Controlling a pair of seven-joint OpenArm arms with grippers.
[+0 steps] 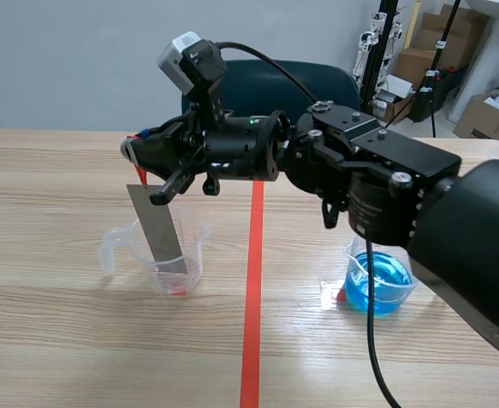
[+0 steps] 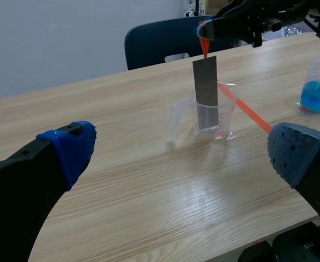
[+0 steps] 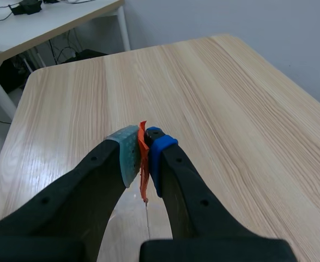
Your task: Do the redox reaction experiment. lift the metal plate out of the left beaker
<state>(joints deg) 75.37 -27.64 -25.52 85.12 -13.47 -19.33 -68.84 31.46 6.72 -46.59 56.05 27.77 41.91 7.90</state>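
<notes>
Just below right fingers (image 3: 124,152), metal plate (image 1: 158,228) hanging

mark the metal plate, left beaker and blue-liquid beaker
metal plate (image 1: 157,226): scene view, middle of its face.
left beaker (image 1: 196,255): scene view, clear wall beside the plate.
blue-liquid beaker (image 1: 395,287): scene view, lower wall.

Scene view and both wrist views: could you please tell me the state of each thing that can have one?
metal plate: hanging from the right claw, lower end inside the left beaker.
orange tab: at the plate's top, pinched.
left beaker: upright, clear.
right beaker: upright, holding blue liquid.
right claw: shut on the orange tab.
left claw: open, holding nothing.
</notes>
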